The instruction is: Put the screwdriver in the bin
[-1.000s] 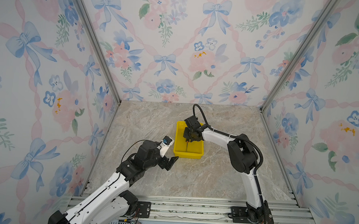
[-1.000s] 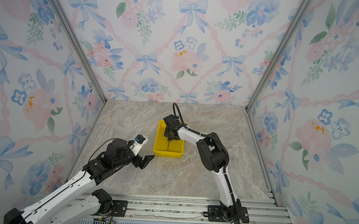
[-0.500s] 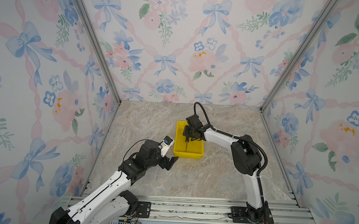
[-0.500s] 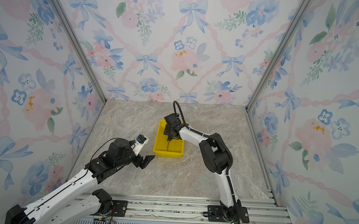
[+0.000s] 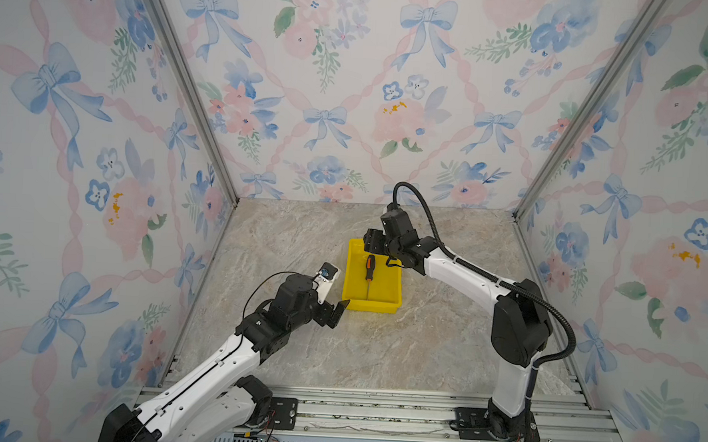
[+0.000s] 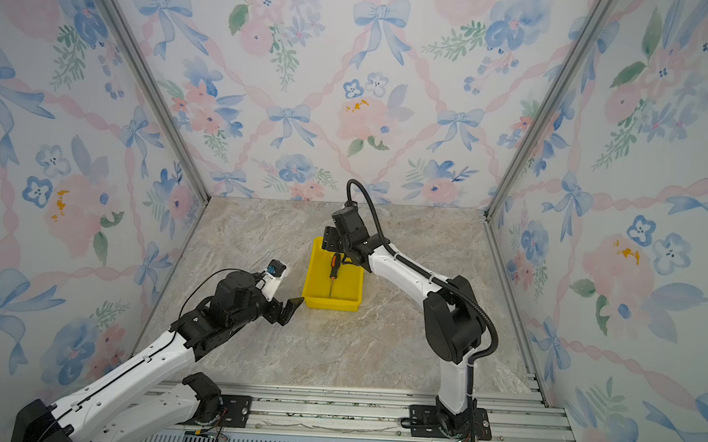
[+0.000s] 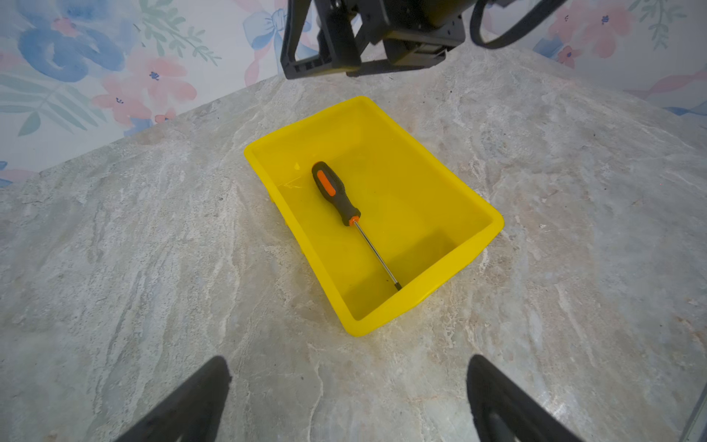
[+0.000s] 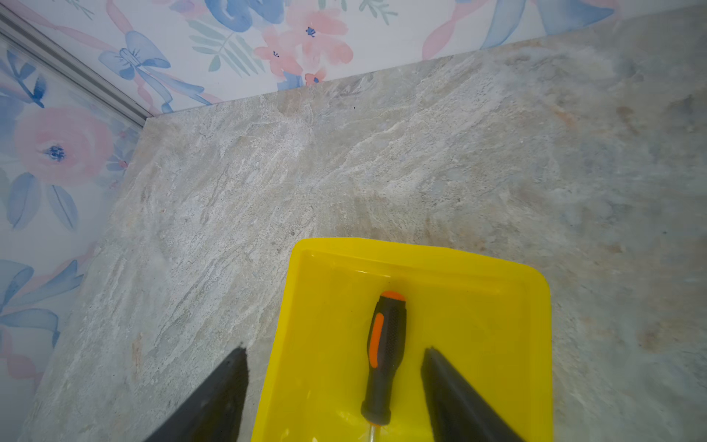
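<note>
The screwdriver [image 5: 370, 267] [image 6: 335, 267], black handle with orange inlays, lies flat on the floor of the yellow bin [image 5: 372, 305] [image 6: 331, 305], shaft pointing toward the near wall. My right gripper [image 5: 380, 251] [image 8: 334, 350] hovers over the bin's far end, open, its fingers either side of the handle [image 8: 384, 344] without touching it. Both right fingers are well above the bin's wall [image 8: 478, 325]. The left gripper [image 5: 337, 311] [image 7: 348, 359] is open and empty just off the bin's near left corner. In the left wrist view the whole screwdriver [image 7: 336, 193] shows inside the bin [image 7: 382, 319].
The bin stands mid-table on a marbled stone surface [image 5: 420, 350]. Flower-papered walls close in the left, right and back sides. An aluminium rail [image 5: 375, 410] carrying both arm bases runs along the front edge.
My right gripper has opened and let go of the screwdriver, which now lies in the bin. The gripper has drawn well up. The left arm has hardly moved.
</note>
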`<state>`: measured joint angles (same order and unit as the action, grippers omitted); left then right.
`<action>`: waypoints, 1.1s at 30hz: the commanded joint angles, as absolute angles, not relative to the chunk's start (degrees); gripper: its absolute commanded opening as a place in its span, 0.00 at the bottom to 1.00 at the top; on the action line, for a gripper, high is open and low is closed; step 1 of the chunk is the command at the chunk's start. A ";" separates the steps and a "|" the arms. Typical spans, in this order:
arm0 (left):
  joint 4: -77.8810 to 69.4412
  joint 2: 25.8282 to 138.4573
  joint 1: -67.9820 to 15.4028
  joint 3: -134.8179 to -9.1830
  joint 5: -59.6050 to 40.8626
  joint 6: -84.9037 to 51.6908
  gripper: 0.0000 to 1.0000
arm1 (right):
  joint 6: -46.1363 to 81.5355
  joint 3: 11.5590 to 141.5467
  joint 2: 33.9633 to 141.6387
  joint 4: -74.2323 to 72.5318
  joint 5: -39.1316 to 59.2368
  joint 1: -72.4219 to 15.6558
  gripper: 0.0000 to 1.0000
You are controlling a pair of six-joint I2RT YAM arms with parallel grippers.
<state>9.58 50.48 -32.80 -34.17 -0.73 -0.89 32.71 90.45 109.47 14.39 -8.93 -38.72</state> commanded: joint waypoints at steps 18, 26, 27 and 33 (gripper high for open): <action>7.93 51.10 -30.98 -35.67 2.15 0.56 0.98 | 25.68 79.35 92.37 21.63 -17.33 -39.53 0.85; 7.92 50.97 -30.06 -35.97 1.34 -1.18 0.97 | 23.92 75.11 86.94 24.95 -20.52 -39.51 0.88; 7.95 51.06 -30.00 -36.19 1.62 -1.47 0.97 | 23.57 74.52 86.22 25.29 -20.97 -39.48 0.89; 7.98 52.88 -29.55 -36.83 3.17 -2.30 0.98 | 20.42 72.50 82.60 28.84 -25.59 -39.46 0.99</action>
<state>8.54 52.03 -30.17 -35.48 1.63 -0.73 23.05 73.87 85.49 25.02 -21.54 -39.11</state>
